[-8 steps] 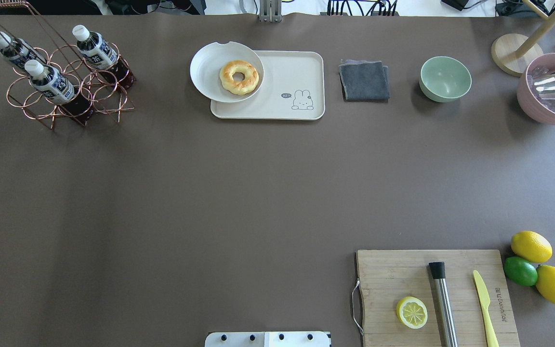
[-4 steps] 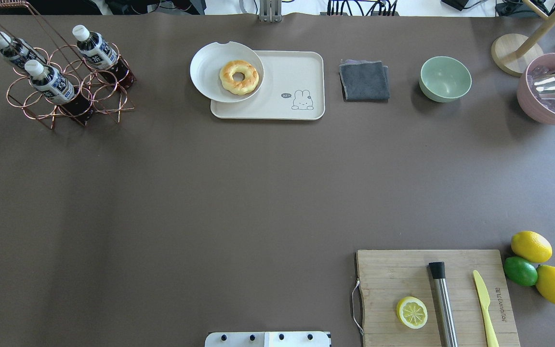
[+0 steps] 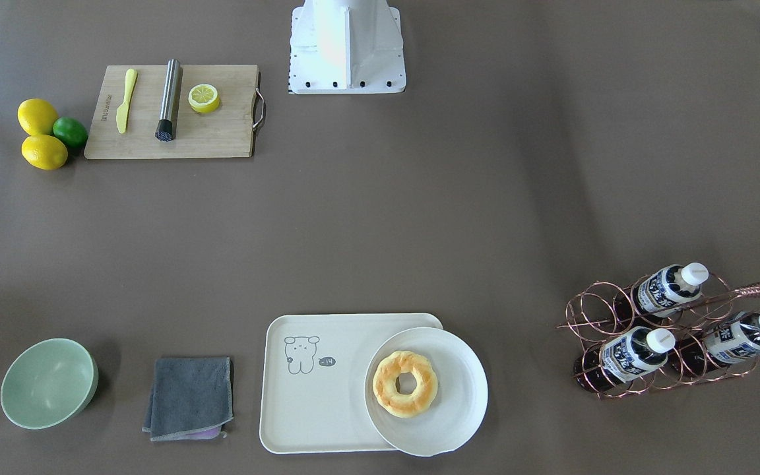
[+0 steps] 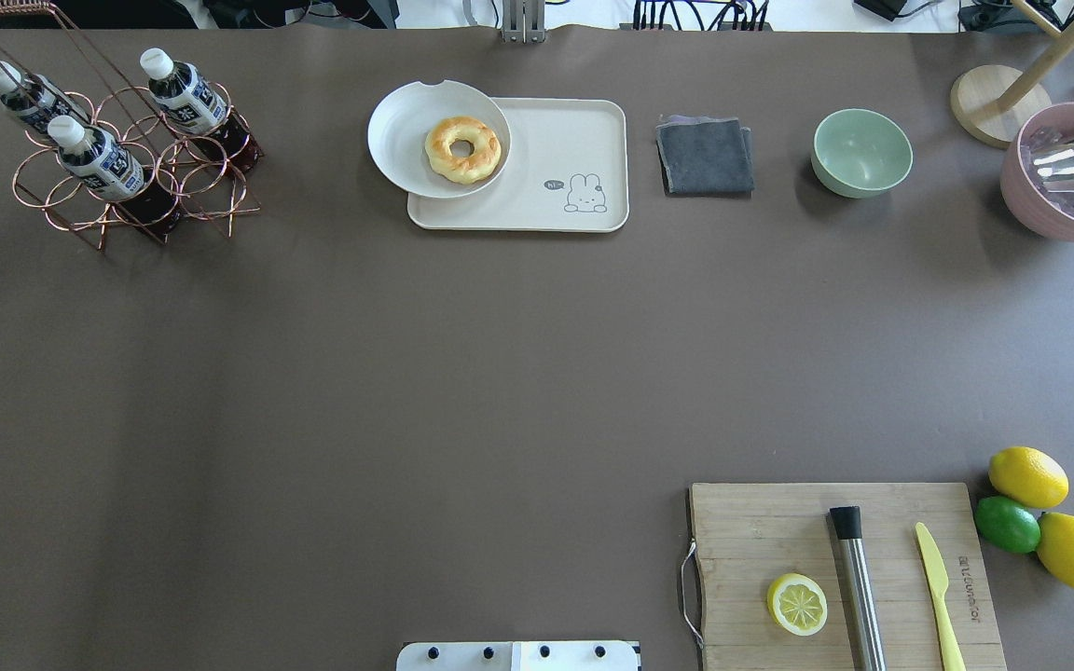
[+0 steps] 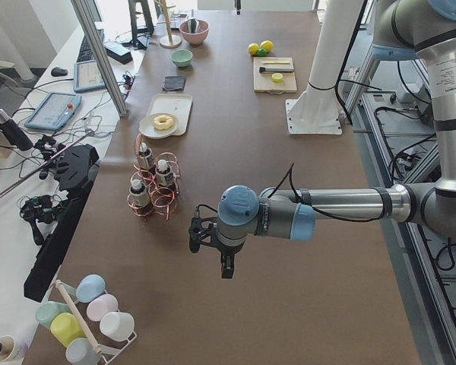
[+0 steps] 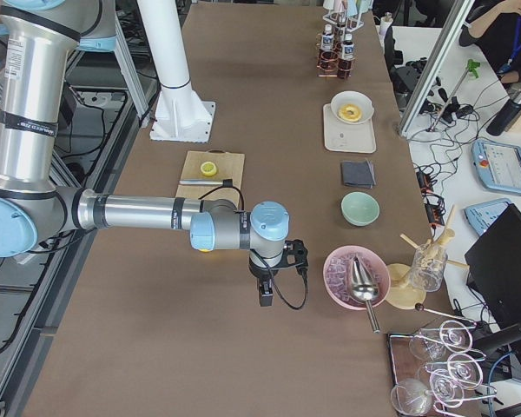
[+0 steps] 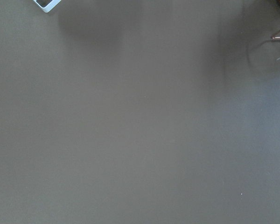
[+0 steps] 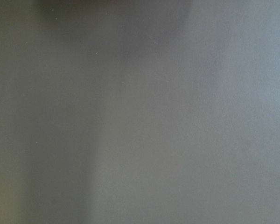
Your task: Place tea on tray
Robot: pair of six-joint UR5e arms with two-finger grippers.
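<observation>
Three tea bottles [image 4: 99, 154] with white caps and navy-and-white labels lean in a copper wire rack [image 4: 127, 200] at the table's far left; the front-facing view shows the same bottles [image 3: 634, 349]. The cream tray [image 4: 574, 130] with a small line-drawn animal lies at the far middle, also seen from the front as the tray [image 3: 307, 409]. A white plate [image 4: 406, 140] with a doughnut overlaps the tray's left end. My left gripper [image 5: 226, 270] hangs over bare table, short of the rack. My right gripper [image 6: 266, 300] hangs near a pink bowl. I cannot tell whether either is open or shut.
A folded grey cloth [image 4: 705, 156], a green bowl [image 4: 861, 152] and a pink bowl [image 4: 1064, 172] with a metal scoop line the far edge. A cutting board [image 4: 761, 531] holds a lemon half, a metal cylinder and a yellow knife. Lemons and a lime [image 4: 1008, 524] lie beside it.
</observation>
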